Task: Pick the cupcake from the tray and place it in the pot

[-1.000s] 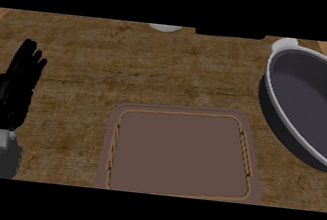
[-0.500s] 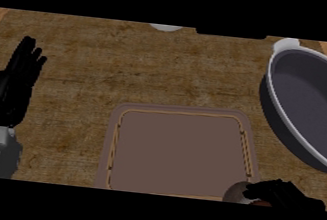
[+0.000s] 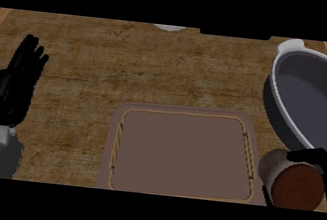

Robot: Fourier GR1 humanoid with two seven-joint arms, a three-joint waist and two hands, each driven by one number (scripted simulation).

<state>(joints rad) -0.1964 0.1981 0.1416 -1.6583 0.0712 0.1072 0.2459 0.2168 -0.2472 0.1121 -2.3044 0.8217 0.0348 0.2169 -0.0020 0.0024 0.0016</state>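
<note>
The brown tray point(image 3: 184, 154) lies at the lower middle of the counter with nothing on its surface. At the right stands the dark grey pot point(image 3: 312, 105), its inside bare. The cupcake point(image 3: 293, 181), pale wrapper with a brown top, is in the air at the lower right, just right of the tray and below the pot's near rim. My right hand point(image 3: 325, 167) is shut on it, fingers on its right side. My left hand point(image 3: 13, 88) rests open at the left edge, fingers pointing up.
A white handle point(image 3: 292, 45) sticks out from the pot's far rim. A pale round object point(image 3: 169, 27) and a dark object point(image 3: 234, 34) sit at the counter's far edge. Wooden strips border the counter at both top corners.
My right hand came in from the lower right with the cupcake and has risen toward the pot's near rim. The left hand has stayed still.
</note>
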